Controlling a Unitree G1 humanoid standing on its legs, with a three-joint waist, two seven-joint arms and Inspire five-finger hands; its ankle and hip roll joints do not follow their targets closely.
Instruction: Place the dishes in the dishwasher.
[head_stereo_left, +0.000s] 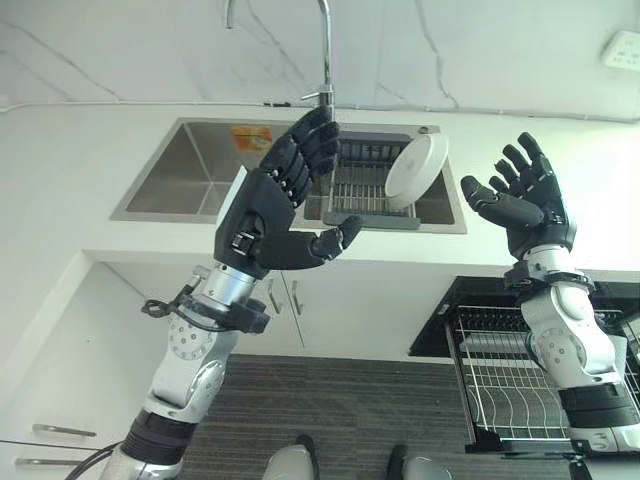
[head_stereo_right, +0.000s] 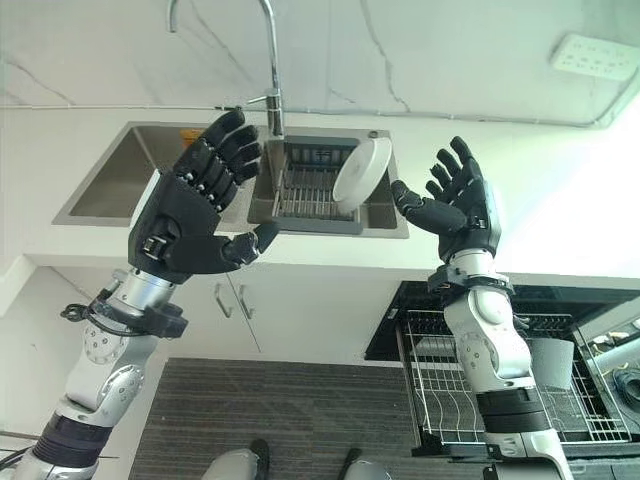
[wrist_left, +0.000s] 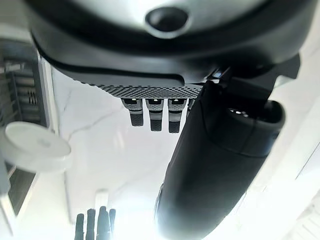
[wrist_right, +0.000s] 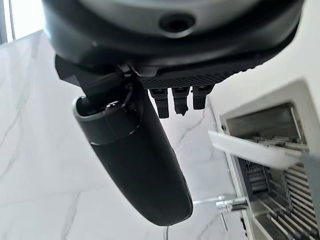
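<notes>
Left eye view: the left hand (head_stereo_left: 275, 205) is raised over the sink (head_stereo_left: 190, 175), fingers straight and holding nothing. A white plate (head_stereo_left: 416, 165) leans on edge in the sink's rack (head_stereo_left: 360, 190). Right of it the right hand (head_stereo_left: 528, 200) is spread, empty, above the dishwasher rack (head_stereo_left: 500, 390).

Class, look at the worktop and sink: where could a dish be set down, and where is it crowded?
Free: the white worktop left of the sink and the left basin. Crowded: the right basin, where the drying rack holds a white plate, with the open left hand in front.
</notes>
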